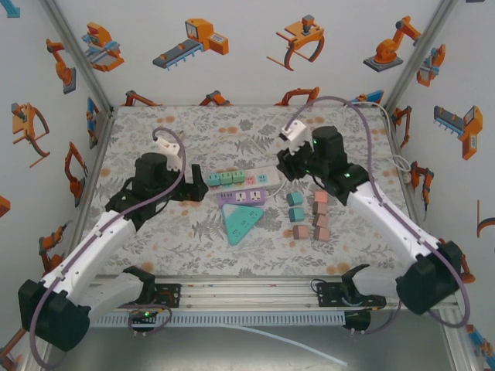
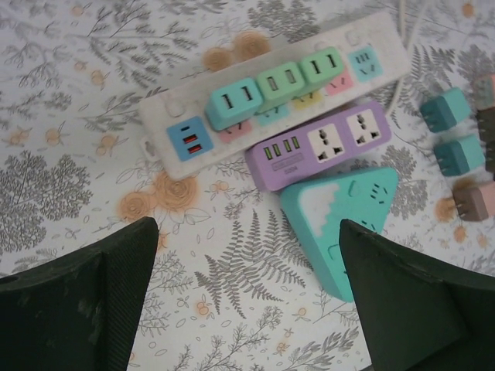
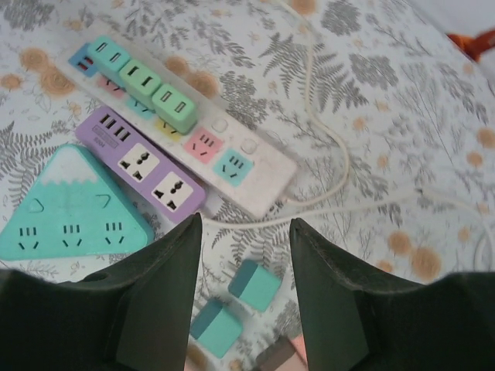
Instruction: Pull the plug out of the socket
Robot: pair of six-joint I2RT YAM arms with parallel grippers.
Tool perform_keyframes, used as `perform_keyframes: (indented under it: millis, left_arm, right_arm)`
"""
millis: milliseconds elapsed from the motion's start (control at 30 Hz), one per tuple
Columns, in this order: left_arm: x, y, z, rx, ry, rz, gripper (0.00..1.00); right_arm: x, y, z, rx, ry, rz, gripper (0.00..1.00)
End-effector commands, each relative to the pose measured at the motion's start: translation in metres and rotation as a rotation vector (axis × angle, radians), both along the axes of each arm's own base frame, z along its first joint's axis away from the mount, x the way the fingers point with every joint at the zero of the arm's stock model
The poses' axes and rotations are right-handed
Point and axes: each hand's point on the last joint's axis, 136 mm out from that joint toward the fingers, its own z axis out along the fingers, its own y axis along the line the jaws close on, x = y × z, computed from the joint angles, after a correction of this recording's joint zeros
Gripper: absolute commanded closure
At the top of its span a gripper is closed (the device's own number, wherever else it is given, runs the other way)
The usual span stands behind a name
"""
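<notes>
**Two open robot hands flanking a power strip with plugs seated in it**

Seen from above, a white power strip (image 1: 267,177) is lying across the middle of a floral worktop (image 1: 193,239). Three blocky plugs are sitting in a row toward its 9 o'clock end: a teal plug (image 2: 233,103) and two green plugs (image 2: 282,81).

The left hand (image 1: 196,184) is hovering at 9 o'clock of the strip, with its jaws spread wide and holding nothing. The right hand (image 1: 285,169) is hovering at 3 o'clock of it, with a narrower gap and also holding nothing.

A purple power strip (image 1: 246,196) is lying just at 6 o'clock of the white one. A triangular teal socket block (image 1: 240,220) is touching the purple strip at 6 o'clock. Loose plugs (image 1: 295,205) are lying at 4 o'clock.

The step in hand appears to be the approach. To do it well, the left hand is probably best closing across the teal plug's two flat sides and lifting straight up. The right hand is likely needed pressing the strip's bare end (image 3: 247,166) down, so that the strip is not rising with the plug.
</notes>
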Motion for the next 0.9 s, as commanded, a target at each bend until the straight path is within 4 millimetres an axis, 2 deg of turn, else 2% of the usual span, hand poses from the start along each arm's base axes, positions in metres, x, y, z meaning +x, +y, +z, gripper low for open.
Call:
perform_keyframes:
  millis: [0, 67, 133, 233, 367, 633, 867]
  left_arm:
    - [0.011, 0.007, 0.003, -0.080, 0.032, 0.057, 0.09]
    - [0.019, 0.014, -0.002, -0.082, 0.047, 0.085, 0.10]
    - [0.026, 0.022, -0.007, -0.089, 0.071, 0.112, 0.10]
    - [0.036, 0.030, -0.015, -0.123, 0.108, 0.140, 0.12]
    - [0.045, 0.040, -0.026, -0.137, 0.153, 0.167, 0.14]
    - [0.061, 0.050, -0.047, -0.150, 0.226, 0.211, 0.15]
    - [0.077, 0.053, -0.070, -0.131, 0.313, 0.244, 0.25]
  right_arm:
    - [0.005, 0.035, 0.006, -0.076, -0.089, 0.162, 0.53]
    - [0.007, 0.055, -0.002, -0.114, -0.099, 0.245, 0.53]
    - [0.001, 0.074, -0.017, -0.174, -0.128, 0.368, 0.50]
    - [-0.004, 0.098, -0.034, -0.227, -0.152, 0.478, 0.36]
    - [0.005, 0.118, -0.054, -0.241, -0.113, 0.547, 0.34]
    - [0.026, 0.136, -0.106, -0.321, -0.060, 0.613, 0.31]
    - [0.035, 0.142, -0.143, -0.385, -0.013, 0.662, 0.30]
